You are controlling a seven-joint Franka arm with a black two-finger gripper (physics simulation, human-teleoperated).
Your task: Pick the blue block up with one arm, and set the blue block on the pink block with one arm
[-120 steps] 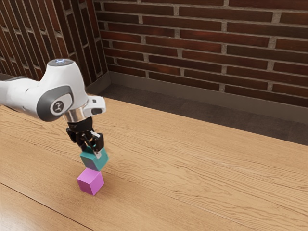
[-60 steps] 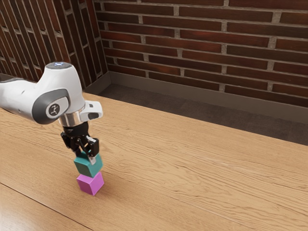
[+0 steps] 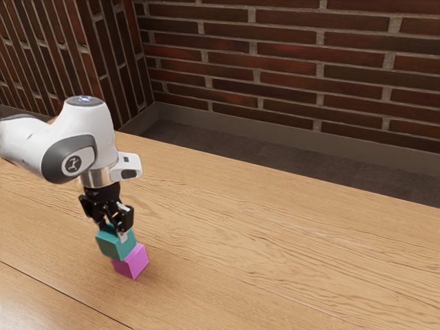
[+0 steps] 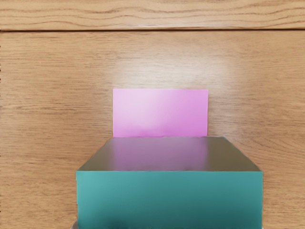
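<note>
Currently the tool [image 3: 117,232] is clamped on the blue block [image 3: 115,245], fingers on two opposite faces, hand pointing straight down. Both blocks sit near the worktop's [image 3: 289,234] front edge, toward the exterior view's left.

Blue block is low over the pink block [image 3: 135,262], overlapping it. Can't tell whether the two are touching or a thin gap remains.

Alignment looks off. In the exterior view the blue block sits toward that view's left of the pink one, not centred. In the wrist view a broad strip of the pink block [image 4: 160,112] shows past the far edge of the blue block [image 4: 169,195], so only part of the pink top is covered.

Risks as I judge them:
- Release at this offset: too little support underneath, blue block tips and slides off onto the worktop.
- Pushing down further while off-centre: load lands on one pink edge, pink block skids or rotates.
- Release with a gap: drop and bounce, landing skewed.
- Uneven finger opening: one pad drags the blue block sideways.

Suggest re-centring over the pink block before letting go.
</note>
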